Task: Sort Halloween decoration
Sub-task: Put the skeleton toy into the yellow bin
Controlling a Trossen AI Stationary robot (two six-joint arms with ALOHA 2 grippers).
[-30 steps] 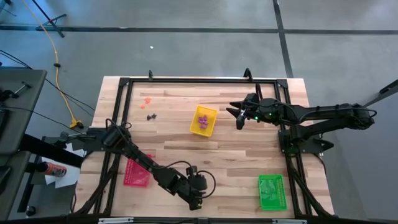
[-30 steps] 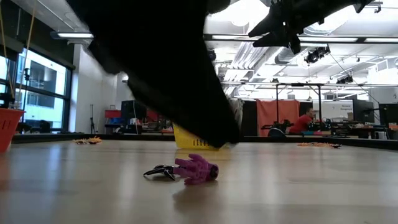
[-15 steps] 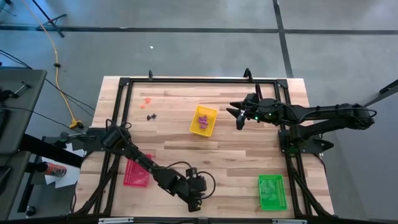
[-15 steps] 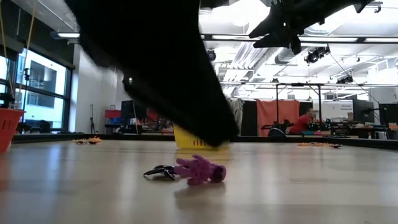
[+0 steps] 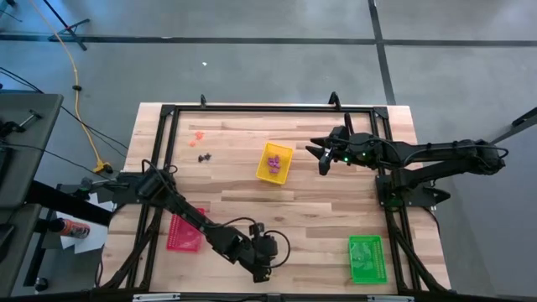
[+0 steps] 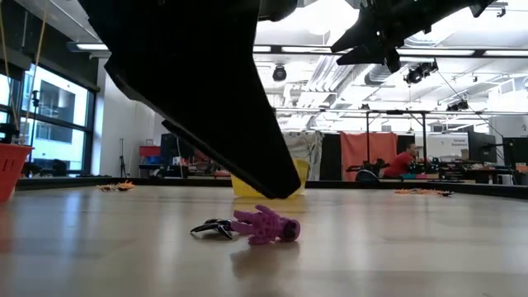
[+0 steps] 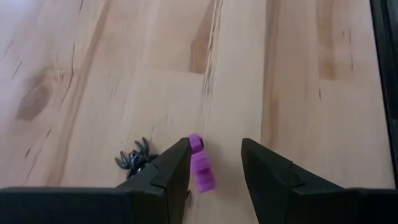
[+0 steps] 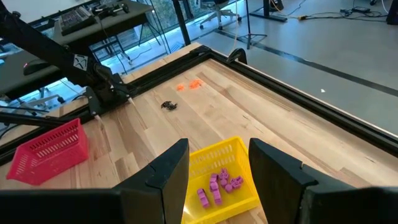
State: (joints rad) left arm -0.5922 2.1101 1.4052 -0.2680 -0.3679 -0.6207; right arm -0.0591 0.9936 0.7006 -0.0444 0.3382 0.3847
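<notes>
A purple trinket [image 7: 200, 165] of the Halloween decoration lies on the wood near the table's near edge. A black spider trinket [image 7: 134, 160] lies right beside it. My left gripper [image 7: 214, 146] is open, slanting down over them, with the purple trinket [image 6: 266, 224] between its fingertips. In the low view the fingertips [image 6: 285, 188] hang just above it without touching. My right gripper [image 5: 321, 164] is open and empty, held high beside the yellow tray [image 5: 275, 162], on the tray's right.
The yellow tray [image 8: 221, 180] holds several purple trinkets. A red tray [image 5: 185, 231] stands at the near left and a green tray [image 5: 365, 257] at the near right. Orange trinkets [image 5: 198, 133] and black ones [image 5: 204, 157] lie at the far left. A black frame [image 5: 252, 107] edges the table.
The purple trinket has shifted and turned a little on the table under my left gripper, while the black spider has stayed put. My right arm has kept its place, and my left gripper has shifted slightly.
</notes>
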